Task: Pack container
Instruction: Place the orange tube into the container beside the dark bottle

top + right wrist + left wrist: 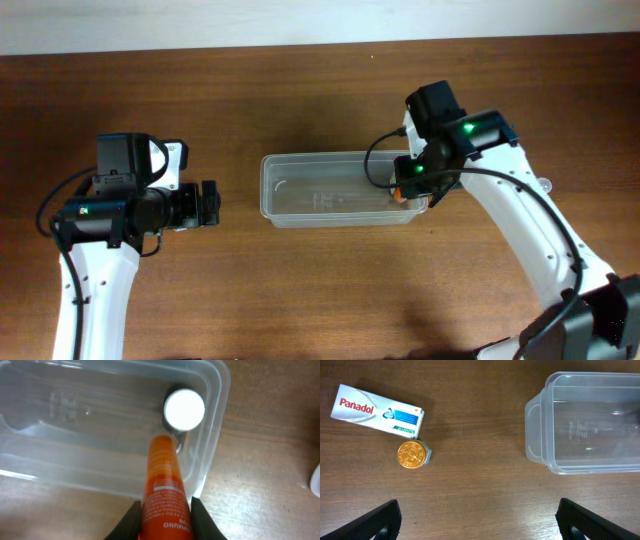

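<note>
Right end effector [165, 510] was clamped on the orange tube [162, 477] at the container's [267, 188] 3 o'clock end.
I noted a white-capped bottle [184, 409] inside; the left end effector [479, 519] stood apart, empty.

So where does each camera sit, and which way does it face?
Overhead: above the table, facing down on the container; left arm and right arm show.
Left wrist: on that arm, facing down at a Panadol box, a gold-capped bottle and the container's end; open left gripper at the bottom.
Right wrist: on that arm, facing down into the container; right gripper clamps an orange tube.
All three share the container.
</note>
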Tool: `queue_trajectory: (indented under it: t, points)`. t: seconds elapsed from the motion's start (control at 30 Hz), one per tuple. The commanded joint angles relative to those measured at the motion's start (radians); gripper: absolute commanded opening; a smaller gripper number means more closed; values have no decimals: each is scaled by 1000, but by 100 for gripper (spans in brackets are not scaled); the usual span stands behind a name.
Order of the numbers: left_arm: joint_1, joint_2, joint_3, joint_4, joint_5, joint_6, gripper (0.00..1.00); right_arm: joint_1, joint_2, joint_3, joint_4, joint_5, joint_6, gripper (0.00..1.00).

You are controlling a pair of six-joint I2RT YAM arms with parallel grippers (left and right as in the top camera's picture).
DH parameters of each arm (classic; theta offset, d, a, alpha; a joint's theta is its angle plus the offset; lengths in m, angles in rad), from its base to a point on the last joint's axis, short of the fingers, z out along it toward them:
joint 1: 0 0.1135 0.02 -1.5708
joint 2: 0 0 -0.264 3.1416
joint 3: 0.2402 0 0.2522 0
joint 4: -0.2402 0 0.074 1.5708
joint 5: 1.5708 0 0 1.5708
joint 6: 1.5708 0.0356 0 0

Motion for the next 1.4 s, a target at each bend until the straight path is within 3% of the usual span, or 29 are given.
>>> queue_trajectory:
  t: [0.0,0.3,0.4,0.53,1.0,1.13,1.27,1.37]
  points:
    - [-2,2,18,2,3,16,99,4,27,-64,55,24,12,19]
    - [-2,2,18,2,3,16,99,4,127,-86,91,50,11,20]
    - [-2,2,18,2,3,16,99,5,131,-86,91,50,11,39]
    - [-2,2,18,2,3,16,99,5,129,-84,91,50,11,48]
    - [-2,2,18,2,3,16,99,5,66,97,-15,55,11,55]
    - [-2,2,18,2,3,16,99,-3,61,184,-61,161,49,57]
    - [-2,2,18,2,3,16,99,-94,39,327,-129,193,125,64]
    - [-2,2,18,2,3,16,99,-294,27,433,-194,182,143,84]
